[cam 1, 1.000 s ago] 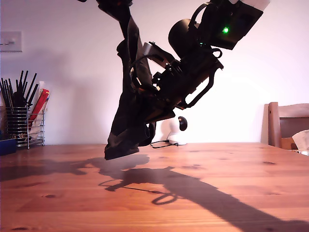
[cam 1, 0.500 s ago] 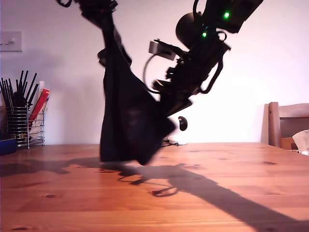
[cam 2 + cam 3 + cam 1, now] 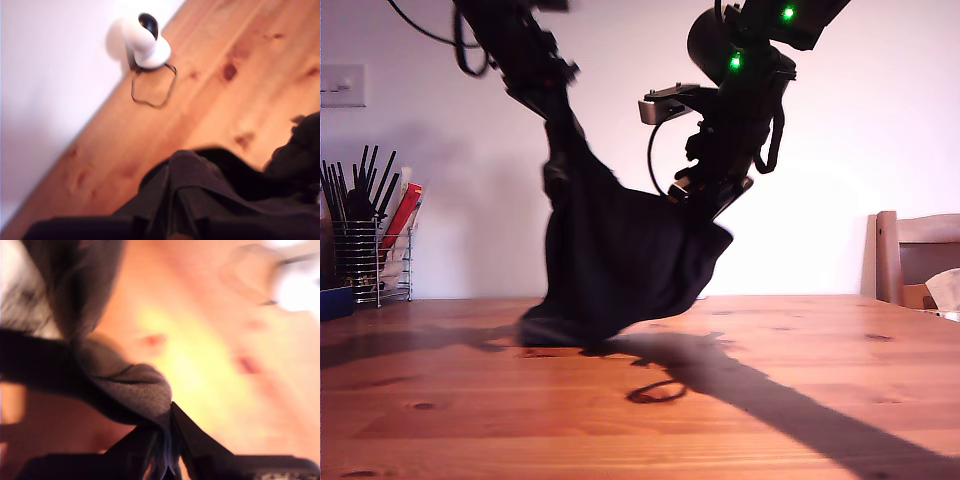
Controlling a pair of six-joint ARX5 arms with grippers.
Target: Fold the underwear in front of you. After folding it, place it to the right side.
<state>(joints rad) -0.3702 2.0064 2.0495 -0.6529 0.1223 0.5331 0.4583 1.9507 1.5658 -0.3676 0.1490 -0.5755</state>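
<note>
Both claws grip the underwear (image 3: 620, 270) from above: my first claw (image 3: 172, 232) and my second claw (image 3: 167, 467) pinch fabric; it sags between the arms, low edge brushing the table (image 3: 800, 400).

Dark underwear (image 3: 620, 260) hanging stretched; lower edge touching table

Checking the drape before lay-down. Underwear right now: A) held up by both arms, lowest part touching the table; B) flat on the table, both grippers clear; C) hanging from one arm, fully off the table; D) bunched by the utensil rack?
A: in the exterior view the underwear hangs between the two arms, and its lowest fold rests on the table.
</note>
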